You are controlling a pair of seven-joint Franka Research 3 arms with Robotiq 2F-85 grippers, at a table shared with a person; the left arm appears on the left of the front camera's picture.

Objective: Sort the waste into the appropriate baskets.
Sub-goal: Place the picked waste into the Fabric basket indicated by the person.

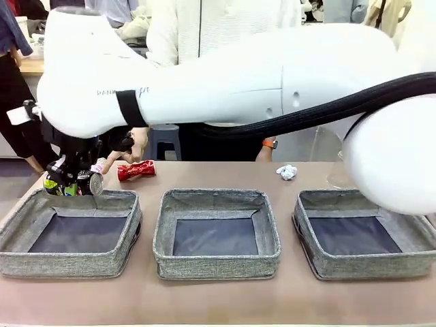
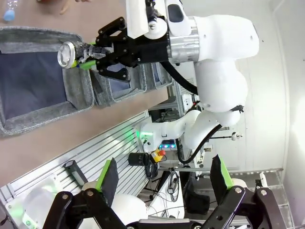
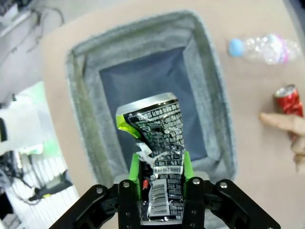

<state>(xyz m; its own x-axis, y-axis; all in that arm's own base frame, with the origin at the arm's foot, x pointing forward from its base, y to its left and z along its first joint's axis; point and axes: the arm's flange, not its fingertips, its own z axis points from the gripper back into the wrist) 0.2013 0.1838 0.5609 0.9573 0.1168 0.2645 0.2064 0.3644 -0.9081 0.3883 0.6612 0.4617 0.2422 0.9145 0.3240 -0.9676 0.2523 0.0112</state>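
My right gripper [image 1: 70, 184] is shut on the crushed dark printed can [image 3: 155, 138], holding it over the back rim of the left basket [image 1: 68, 264]. In the right wrist view the can hangs above this basket's dark bottom [image 3: 143, 81]. My left gripper [image 2: 164, 191] is open and raised, looking across at the can [image 2: 70, 54]. The crushed red can [image 1: 136, 170] lies behind the left basket, with a person's hand [image 1: 139, 144] at it. The clear bottle with a blue cap [image 3: 262, 47] lies nearby. The crumpled paper ball [image 1: 287, 172] sits behind the gap between the middle and right baskets.
The right basket [image 1: 354, 266] stands at the front right. My right arm's white links [image 1: 238, 82] span the scene above the baskets. A clear cup [image 1: 336, 176] is partly hidden behind the arm at the far right. The person stands at the table's far side.
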